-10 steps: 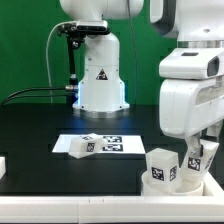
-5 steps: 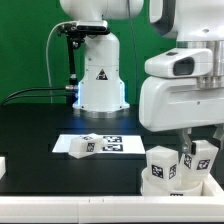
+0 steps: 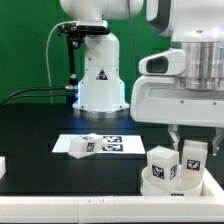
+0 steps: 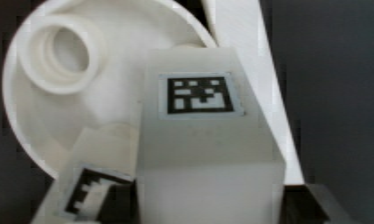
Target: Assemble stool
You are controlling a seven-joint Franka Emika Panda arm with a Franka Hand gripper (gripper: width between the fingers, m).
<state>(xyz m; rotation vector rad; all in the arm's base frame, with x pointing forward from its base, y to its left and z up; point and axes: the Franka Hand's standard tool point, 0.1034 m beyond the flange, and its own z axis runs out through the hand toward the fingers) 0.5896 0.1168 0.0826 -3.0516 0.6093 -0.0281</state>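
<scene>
**A:** Are the fingers (image 3: 176, 138) clenched yet?
**B:** Yes. They are down at the tagged leg (image 3: 194, 158), which stands on the seat (image 3: 175, 187) at five o'clock in the exterior view.
**A:** Any advice?
**B:** Stay centred on that leg, keep squeezing squarely and screw it into the seat. Spare its neighbour (image 3: 160, 166), at nine o'clock of it.
**A:** What has changed?
**B:** The arm (image 3: 185, 85) has slid toward nine o'clock. The spare leg (image 3: 84, 146) on the marker board (image 3: 118, 146) has not moved.
</scene>
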